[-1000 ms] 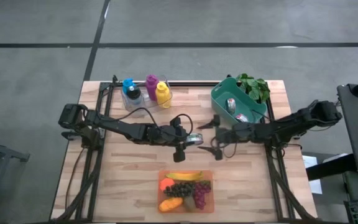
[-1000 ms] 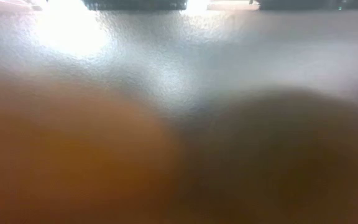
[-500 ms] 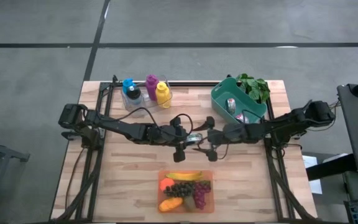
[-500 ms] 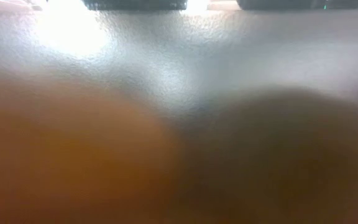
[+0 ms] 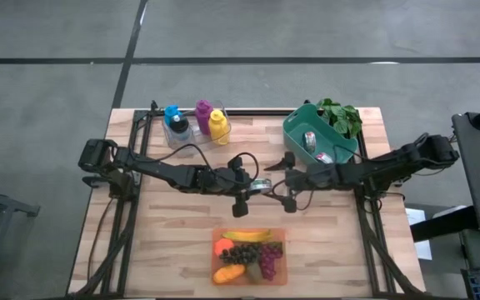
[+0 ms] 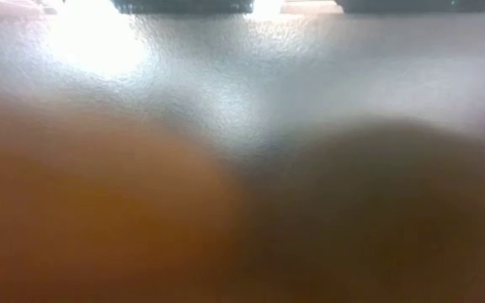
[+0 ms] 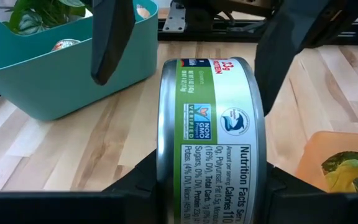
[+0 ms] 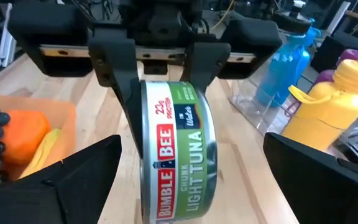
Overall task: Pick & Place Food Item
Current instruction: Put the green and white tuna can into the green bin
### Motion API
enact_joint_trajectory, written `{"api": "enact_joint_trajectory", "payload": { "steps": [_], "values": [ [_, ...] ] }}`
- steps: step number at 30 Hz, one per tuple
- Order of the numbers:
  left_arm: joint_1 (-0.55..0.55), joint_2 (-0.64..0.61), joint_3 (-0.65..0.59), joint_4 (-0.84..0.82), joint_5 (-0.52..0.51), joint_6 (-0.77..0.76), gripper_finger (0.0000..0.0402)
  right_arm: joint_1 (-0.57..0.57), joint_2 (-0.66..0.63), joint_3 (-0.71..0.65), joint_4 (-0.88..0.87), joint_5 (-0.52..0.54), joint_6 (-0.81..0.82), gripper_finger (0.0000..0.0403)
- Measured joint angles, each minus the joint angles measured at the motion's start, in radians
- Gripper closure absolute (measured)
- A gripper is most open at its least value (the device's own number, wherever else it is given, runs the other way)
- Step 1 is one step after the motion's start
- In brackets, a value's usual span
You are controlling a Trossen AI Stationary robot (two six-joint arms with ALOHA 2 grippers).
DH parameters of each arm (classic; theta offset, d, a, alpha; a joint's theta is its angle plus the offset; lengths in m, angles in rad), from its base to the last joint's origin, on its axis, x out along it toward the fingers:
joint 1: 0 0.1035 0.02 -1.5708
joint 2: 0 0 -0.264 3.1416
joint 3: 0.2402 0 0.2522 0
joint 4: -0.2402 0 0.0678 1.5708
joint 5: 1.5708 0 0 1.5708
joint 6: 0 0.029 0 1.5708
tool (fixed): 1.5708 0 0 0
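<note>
Wooden table [image 5: 173,225]: left gripper [image 5: 261,185] clamps tuna can [image 7: 211,134]; right gripper [image 5: 287,180], jaws spread, has backed slightly from can since half-second ago.

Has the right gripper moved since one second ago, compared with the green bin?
Yes. The right gripper has shifted slightly toward the left gripper and its tuna can, farther from the green bin, fingers open.

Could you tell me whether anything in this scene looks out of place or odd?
Only the low view stands out: it shows an orange and dark blur below a shiny grey surface. Otherwise, the left end effector holds the tuna can on edge between the right end effector's open fingers.
</note>
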Motion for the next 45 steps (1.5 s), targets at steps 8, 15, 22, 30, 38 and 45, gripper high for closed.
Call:
{"api": "enact_joint_trajectory", "payload": {
  "steps": [8, 15, 22, 30, 38, 45],
  "values": [
    [0.0, 0.0, 0.0, 0.001, 0.0, 0.019, 0.0271, 0.0, 0.037, -0.002, -0.016, 0.0, 0.031, 0.0013],
    [0.0, 0.0, 0.0, 0.003, 0.0, 0.02, 0.0271, 0.0, 0.029, -0.001, -0.014, 0.002, 0.026, 0.0041],
    [0.001, 0.0, 0.0, 0.003, 0.0, 0.023, 0.0271, 0.0, 0.037, -0.001, -0.023, 0.001, 0.022, 0.0141],
    [0.001, 0.0, 0.0, 0.002, -0.006, 0.038, 0.0271, 0.0, 0.038, -0.001, -0.027, -0.01, 0.034, 0.0268],
    [0.0, 0.0, 0.0, 0.003, -0.001, 0.028, 0.0271, -0.001, 0.038, -0.001, -0.032, -0.026, 0.049, 0.0268],
    [0.0, 0.0, 0.0, 0.003, 0.001, 0.026, 0.0271, -0.001, 0.038, 0.0, -0.039, -0.028, 0.057, 0.0268]
  ]
}}
